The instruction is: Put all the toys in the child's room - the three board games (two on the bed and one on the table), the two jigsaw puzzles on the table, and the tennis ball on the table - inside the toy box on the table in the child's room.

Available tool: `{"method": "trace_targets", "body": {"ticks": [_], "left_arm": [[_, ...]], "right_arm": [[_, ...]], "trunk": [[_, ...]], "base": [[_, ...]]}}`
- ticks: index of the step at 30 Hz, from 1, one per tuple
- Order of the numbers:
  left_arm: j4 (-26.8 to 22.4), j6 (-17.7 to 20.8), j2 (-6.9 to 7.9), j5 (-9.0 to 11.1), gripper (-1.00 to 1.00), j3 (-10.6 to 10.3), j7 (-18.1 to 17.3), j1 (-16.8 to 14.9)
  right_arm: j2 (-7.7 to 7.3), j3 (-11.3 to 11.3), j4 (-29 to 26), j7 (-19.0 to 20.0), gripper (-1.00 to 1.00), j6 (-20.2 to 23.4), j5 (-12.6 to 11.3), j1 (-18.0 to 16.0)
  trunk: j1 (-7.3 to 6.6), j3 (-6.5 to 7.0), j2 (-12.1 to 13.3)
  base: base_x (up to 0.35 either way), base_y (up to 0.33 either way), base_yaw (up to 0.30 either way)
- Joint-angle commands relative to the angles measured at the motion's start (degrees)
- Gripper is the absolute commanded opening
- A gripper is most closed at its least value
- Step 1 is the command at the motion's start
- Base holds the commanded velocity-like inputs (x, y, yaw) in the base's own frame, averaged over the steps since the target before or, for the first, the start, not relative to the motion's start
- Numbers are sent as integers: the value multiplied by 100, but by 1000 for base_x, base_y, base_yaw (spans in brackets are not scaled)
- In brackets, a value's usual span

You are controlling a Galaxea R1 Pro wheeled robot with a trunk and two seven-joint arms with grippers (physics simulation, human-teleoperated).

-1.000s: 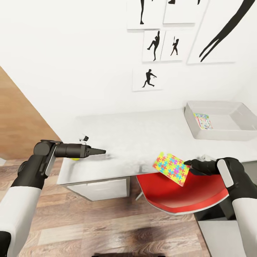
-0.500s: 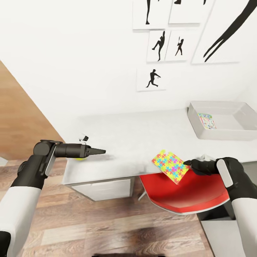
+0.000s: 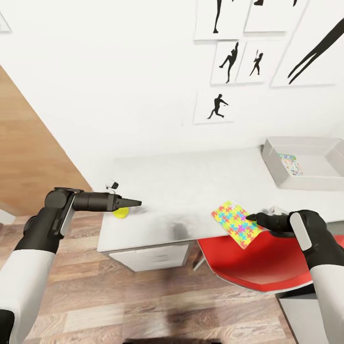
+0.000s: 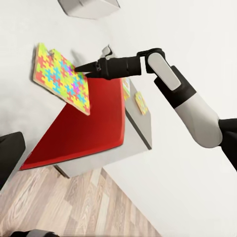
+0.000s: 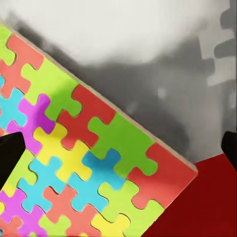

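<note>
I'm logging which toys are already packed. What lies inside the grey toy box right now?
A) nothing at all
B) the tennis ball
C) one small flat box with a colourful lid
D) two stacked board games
C: the head view shows a single small flat box lying on the floor of the toy box; the tennis ball sits on the table.

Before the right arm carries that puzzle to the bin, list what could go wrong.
1. The right gripper is open at the jigsaw puzzle's edge and does not hold it yet; the puzzle juts out over the table edge and red chair, so it may pivot or slip off.
2. The toy box sits far to the right, part out of the head view; a release could fall short.
3. The tennis ball lies near the table's left edge by the left gripper; a nudge may roll it off.
</note>
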Motion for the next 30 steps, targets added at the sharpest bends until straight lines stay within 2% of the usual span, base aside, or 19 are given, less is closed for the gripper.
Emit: {"method": "trace_targets", "body": {"ticks": [1, 13, 30], "left_arm": [[2, 60, 6, 21, 100, -14, -9, -5], [2, 66, -5, 18, 100, -22, -9, -5], [2, 66, -11, 17, 100, -23, -9, -5]], "right_arm": [[2, -9, 445, 61, 100, 29, 12, -1], [-6, -9, 450, 61, 100, 28, 12, -9], [2, -9, 453, 62, 100, 27, 21, -29]], "trunk": [[3, -10, -8], [3, -10, -8], [3, -10, -8]], "base": [[-43, 63, 0], [-13, 18, 0], [-86, 99, 0]]}}
